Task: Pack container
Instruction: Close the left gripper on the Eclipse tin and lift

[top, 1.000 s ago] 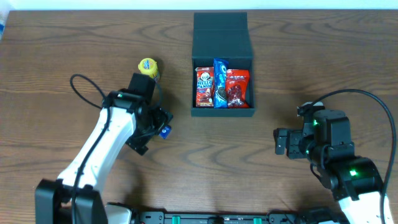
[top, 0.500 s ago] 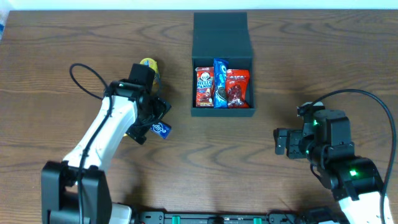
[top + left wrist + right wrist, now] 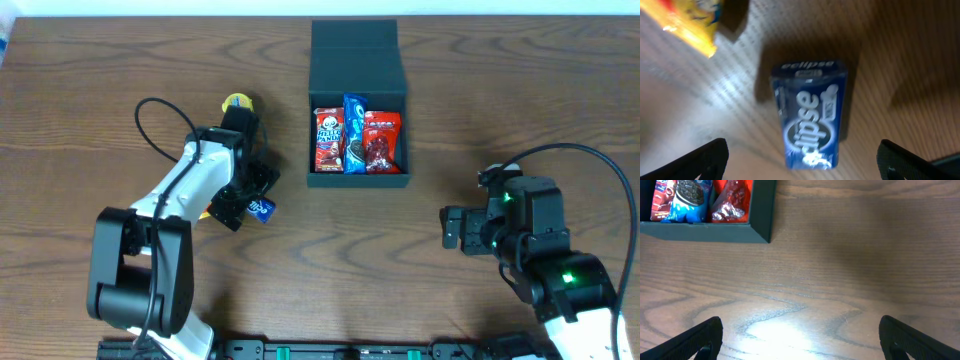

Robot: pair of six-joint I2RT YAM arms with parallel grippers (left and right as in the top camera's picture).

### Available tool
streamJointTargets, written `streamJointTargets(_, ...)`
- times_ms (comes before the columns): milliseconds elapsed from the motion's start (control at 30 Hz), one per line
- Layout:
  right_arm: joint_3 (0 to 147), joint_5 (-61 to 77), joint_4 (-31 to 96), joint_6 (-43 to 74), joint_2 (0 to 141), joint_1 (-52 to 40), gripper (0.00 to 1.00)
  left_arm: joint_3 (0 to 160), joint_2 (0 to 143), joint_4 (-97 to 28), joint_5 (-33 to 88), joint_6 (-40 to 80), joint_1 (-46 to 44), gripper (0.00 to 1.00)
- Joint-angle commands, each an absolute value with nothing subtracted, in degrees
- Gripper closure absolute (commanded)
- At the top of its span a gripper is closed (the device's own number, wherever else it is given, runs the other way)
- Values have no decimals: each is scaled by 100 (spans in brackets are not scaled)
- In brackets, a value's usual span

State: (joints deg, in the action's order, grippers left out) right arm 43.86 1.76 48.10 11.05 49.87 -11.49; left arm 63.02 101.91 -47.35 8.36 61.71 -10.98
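Left gripper (image 3: pixel 804 156): jaws wide apart over gum pack (image 3: pixel 810 120) | right gripper (image 3: pixel 800 336): jaws apart, idle | risk: flat pack could skid or twist if pinched off-centre, missing the container (image 3: pixel 358 181).

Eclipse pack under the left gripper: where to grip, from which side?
Pinch the Eclipse pack across its two long edges, mid-length, coming straight down. It lies flat, label up, on the table, its narrow width between the open fingers of the left gripper.
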Motion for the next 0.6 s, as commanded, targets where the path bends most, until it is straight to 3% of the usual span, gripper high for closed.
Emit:
streamJointTargets(0, 4403, 196, 4801, 1022, 4989, -1094, 1, 6386, 10383, -4687, 746, 6211, -1103, 4)
streamJointTargets(567, 4403, 198, 4801, 1022, 4989, -1094, 1, 5887, 10418, -3948, 709, 6200, -1151, 4)
